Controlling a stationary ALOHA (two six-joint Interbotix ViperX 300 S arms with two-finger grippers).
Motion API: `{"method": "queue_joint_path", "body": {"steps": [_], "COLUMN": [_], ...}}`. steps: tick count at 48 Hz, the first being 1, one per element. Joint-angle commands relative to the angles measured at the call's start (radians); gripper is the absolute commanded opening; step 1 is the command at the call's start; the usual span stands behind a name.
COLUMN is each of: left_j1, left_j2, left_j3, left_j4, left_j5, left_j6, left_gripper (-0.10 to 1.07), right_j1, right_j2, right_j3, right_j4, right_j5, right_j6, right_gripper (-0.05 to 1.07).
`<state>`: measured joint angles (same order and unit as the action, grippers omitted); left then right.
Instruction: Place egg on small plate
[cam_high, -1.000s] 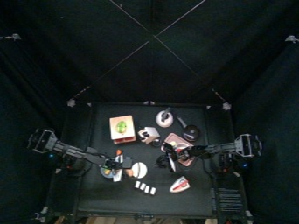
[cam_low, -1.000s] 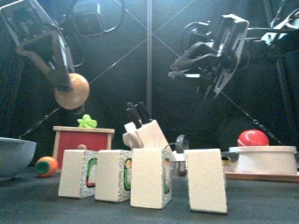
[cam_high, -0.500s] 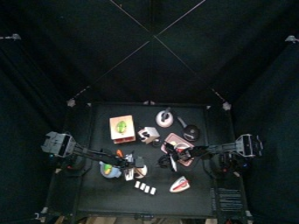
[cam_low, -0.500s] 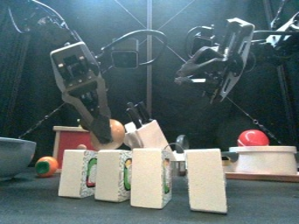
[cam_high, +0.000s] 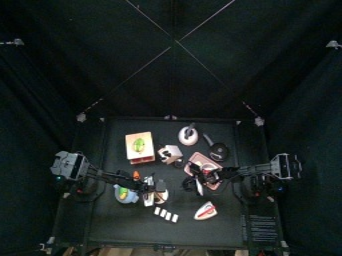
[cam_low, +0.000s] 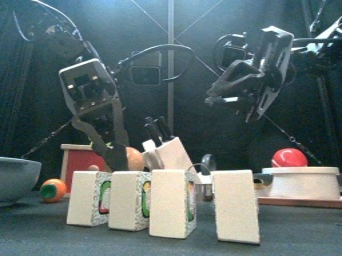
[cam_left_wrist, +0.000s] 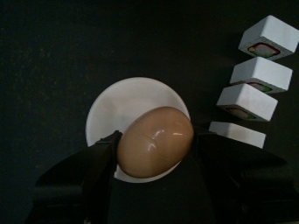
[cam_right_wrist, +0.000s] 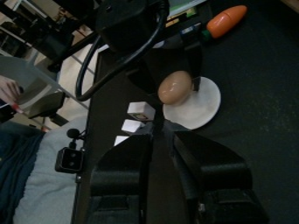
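My left gripper (cam_left_wrist: 152, 150) is shut on a tan egg (cam_left_wrist: 156, 138) and holds it low over the small white plate (cam_left_wrist: 126, 98); I cannot tell whether the egg touches it. In the front view the egg (cam_low: 132, 157) shows behind the white tiles, beside the left gripper (cam_low: 120, 152). The right wrist view shows the egg (cam_right_wrist: 176, 86) above the plate (cam_right_wrist: 205, 109) from the side. My right gripper (cam_low: 230, 93) hangs high at the right with its jaws together and empty.
Several white tiles (cam_left_wrist: 254, 74) stand in a row beside the plate, at the table's front (cam_low: 174, 203). An orange-pink box (cam_low: 94, 160) and a grey bowl (cam_low: 14, 180) stand to the left. A red ball (cam_low: 290, 157) sits on a white dish at right.
My left arm has come down from high at the left, bringing the egg low over the plate. The right arm has shifted only slightly.
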<state>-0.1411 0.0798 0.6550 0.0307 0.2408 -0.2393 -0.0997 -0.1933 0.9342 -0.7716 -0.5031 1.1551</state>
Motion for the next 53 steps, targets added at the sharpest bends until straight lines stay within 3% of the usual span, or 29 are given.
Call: {"method": "queue_joint_path", "body": {"steps": [1, 15, 53], "left_j1": [0.008, 0.02, 0.023], "left_j2": [-0.006, 0.006, 0.015], "left_j3": [-0.025, -0.018, -0.023], "left_j4": [0.003, 0.003, 0.0], "left_j5": [-0.011, -0.028, -0.041], "left_j6": [-0.003, -0.002, -0.003], "left_gripper": [0.8, 0.89, 0.91], "right_j1": [0.002, 0.002, 0.002], "right_j2": [-0.025, -0.025, -0.021], "right_j3": [-0.008, -0.008, -0.009], "right_j4": [0.003, 0.003, 0.003], "right_j5": [0.0, 0.0, 0.003], "right_j6": [-0.002, -0.002, -0.002], "right_gripper": [0.62, 0.62, 0.62]}}
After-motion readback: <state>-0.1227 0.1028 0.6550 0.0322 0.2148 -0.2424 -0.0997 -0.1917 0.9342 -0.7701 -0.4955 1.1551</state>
